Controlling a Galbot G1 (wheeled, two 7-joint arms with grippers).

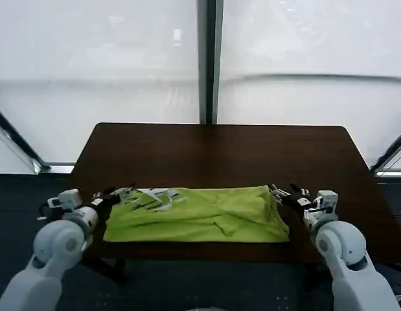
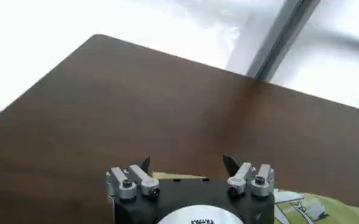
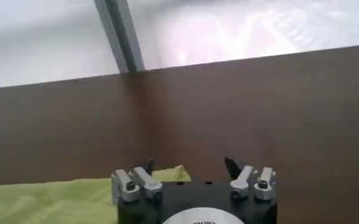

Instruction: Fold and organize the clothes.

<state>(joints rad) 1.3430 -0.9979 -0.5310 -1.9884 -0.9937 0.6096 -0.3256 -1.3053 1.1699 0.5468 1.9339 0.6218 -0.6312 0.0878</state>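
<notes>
- Lying folded into a wide band near the front edge of the dark table (image 1: 213, 146), the lime-green T-shirt (image 1: 200, 217) spans between both arms.
- Left gripper (image 1: 126, 192) hovers at its left end, fingers spread apart.
- Right gripper (image 1: 282, 192) sits at the right end, likewise released.

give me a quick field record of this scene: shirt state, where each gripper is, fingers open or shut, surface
garment: lime-green short-sleeved T-shirt, folded into a wide band, rumpled, near the front edge
surface: dark brown wooden table
left gripper: at the shirt's left end, fingers open
right gripper: at the shirt's right end, fingers open
grasp: neither gripper closed on the fabric
background: frosted window panes with a dark central frame post
</notes>
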